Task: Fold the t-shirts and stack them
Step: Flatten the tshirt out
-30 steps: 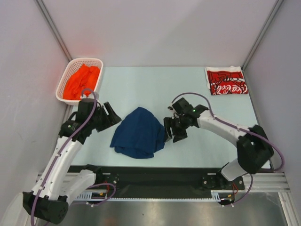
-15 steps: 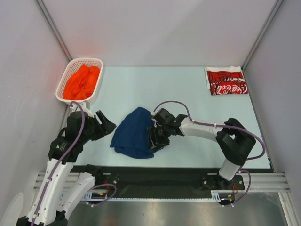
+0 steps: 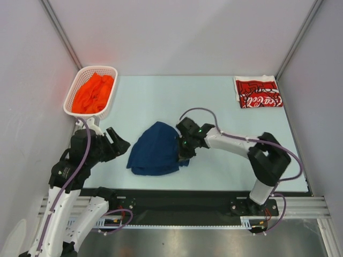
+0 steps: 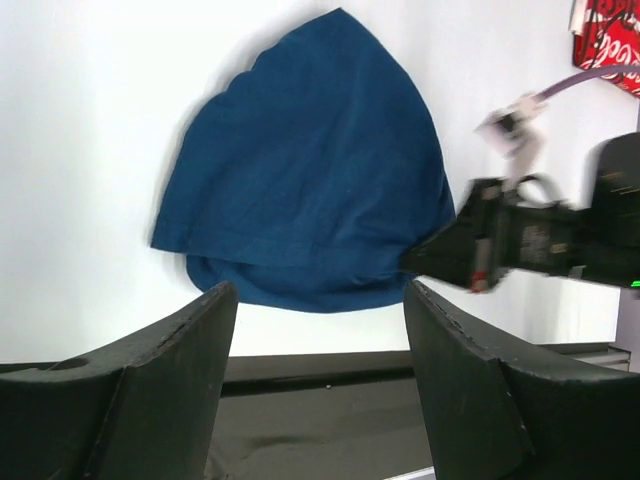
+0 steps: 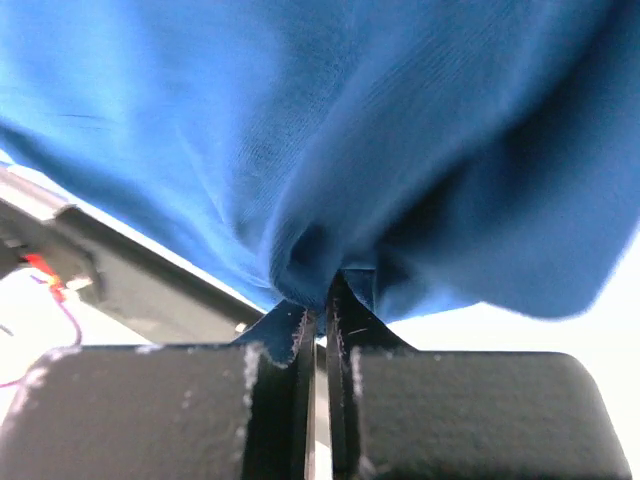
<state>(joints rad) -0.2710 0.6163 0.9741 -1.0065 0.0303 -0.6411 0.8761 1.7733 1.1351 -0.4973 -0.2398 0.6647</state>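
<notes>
Centrally, a dark navy blue cloth t-shirt (image 3: 154, 152) lies in a rumpled, rounded heap on the pale blue tabletop (image 3: 225, 112). It sits toward the near edge, between the two arms. The shirt's near right edge is gathered into a small bunch, and the right gripper (image 3: 184, 152) pinches that bunch. In the right wrist view, its two black fingers (image 5: 150, 410) are pressed together with a fold of navy cloth caught between their tips. The rest of the shirt spreads out above them. The left wrist view shows the same black gripper tip meeting the shirt at its near right hem.

The left gripper (image 3: 119, 141) is just left of the shirt and apart from it. Its jaws are spread wide with nothing between them. In its own wrist view, the two dark fingers frame the shirt's near edge.

Well apart, at the far right corner of the table, a red cloth t-shirt with white Coca-Cola script (image 3: 258, 92) lies folded flat. At the far left corner, a white plastic lattice basket (image 3: 68, 107) holds a crumpled bright orange cloth t-shirt (image 3: 92, 92).
</notes>
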